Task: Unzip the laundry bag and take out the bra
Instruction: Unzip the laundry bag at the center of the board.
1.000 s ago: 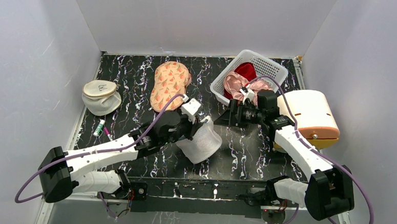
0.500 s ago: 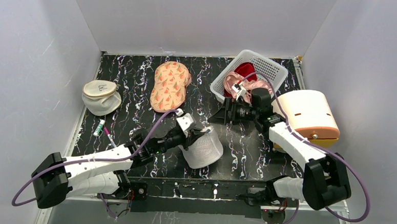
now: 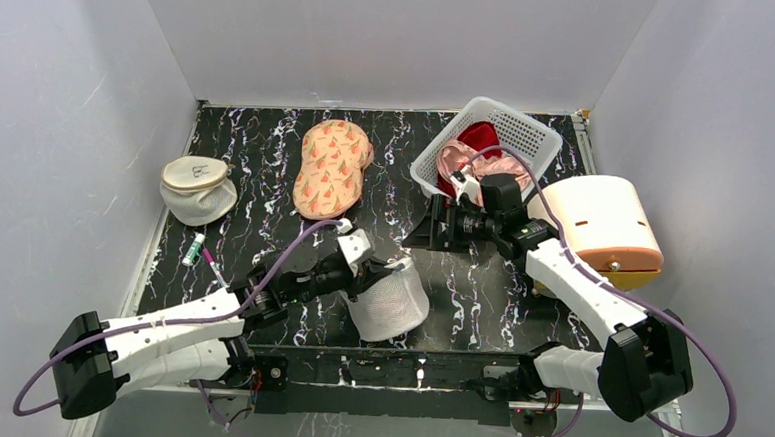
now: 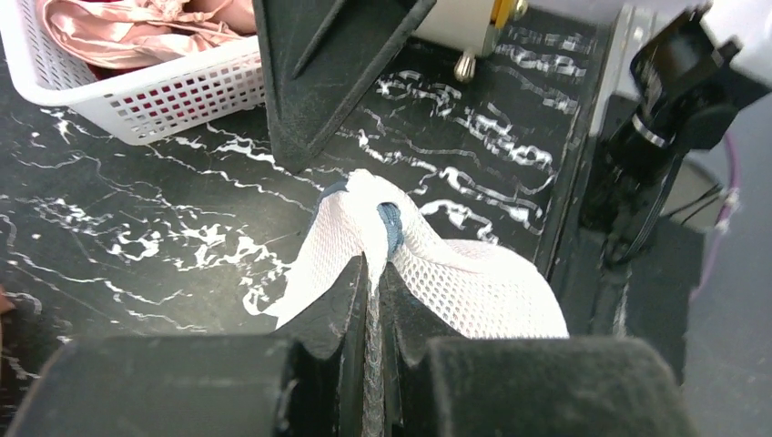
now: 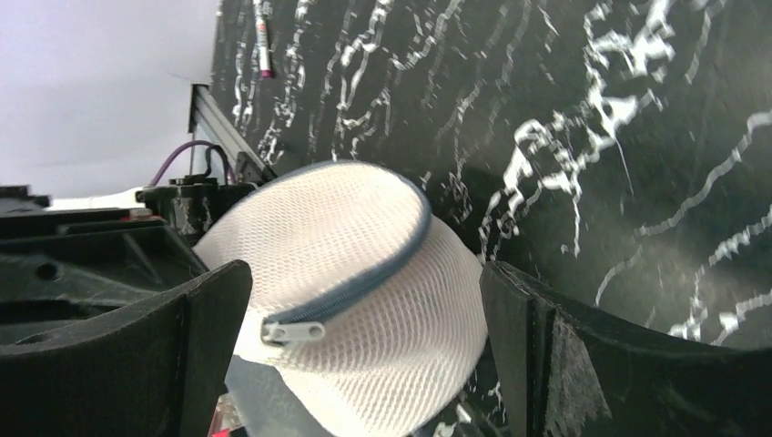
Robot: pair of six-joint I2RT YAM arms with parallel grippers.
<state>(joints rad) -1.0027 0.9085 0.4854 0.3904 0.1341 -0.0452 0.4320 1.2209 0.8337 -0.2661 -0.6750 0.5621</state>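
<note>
The laundry bag is a white mesh dome with a grey-blue zip, held up over the near middle of the table. My left gripper is shut on a pinched fold of its mesh at the rim. In the right wrist view the laundry bag shows its zip shut, with the white zip pull at the left. My right gripper is open and empty, hovering above the table just beyond the bag, apart from it. The bra is hidden.
A white basket at the back right holds a pink satin garment and red cloth. A cream box stands at the right. A patterned orange pouch, a second mesh pouch with cream top and a small pen lie left.
My left gripper has pulled the bag toward the near edge. My right gripper has swung left and nearer to the bag, staying open.
</note>
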